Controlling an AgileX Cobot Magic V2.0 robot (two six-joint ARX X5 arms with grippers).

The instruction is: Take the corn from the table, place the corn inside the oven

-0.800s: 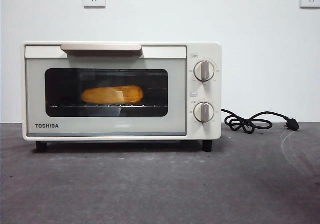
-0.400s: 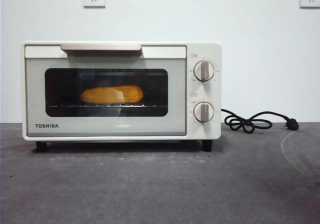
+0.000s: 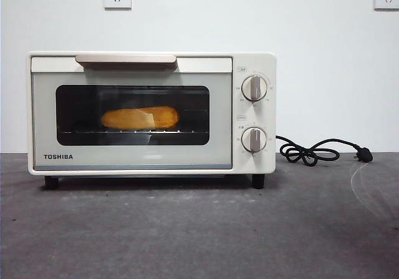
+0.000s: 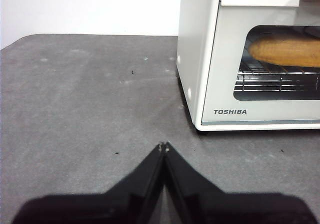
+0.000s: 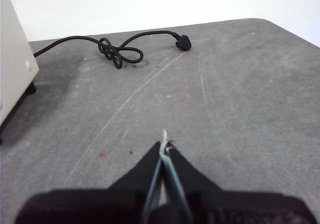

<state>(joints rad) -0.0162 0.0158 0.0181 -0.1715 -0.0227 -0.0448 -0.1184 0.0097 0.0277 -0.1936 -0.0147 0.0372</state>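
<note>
The corn (image 3: 139, 117) lies on the rack behind the shut door of the oven (image 3: 151, 113), while the left gripper (image 4: 163, 147) and right gripper (image 5: 165, 146) wait over the bench (image 3: 199, 229), fingers pressed together, holding nothing, the job apparently done.

Yellow-orange corn (image 3: 139, 117) lies lengthwise on rack inside cream oven (image 3: 151, 113), door shut, on grey table (image 3: 199, 229)

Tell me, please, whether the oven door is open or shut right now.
Shut: the oven door sits flush, handle up, with the corn visible behind its glass.
</note>
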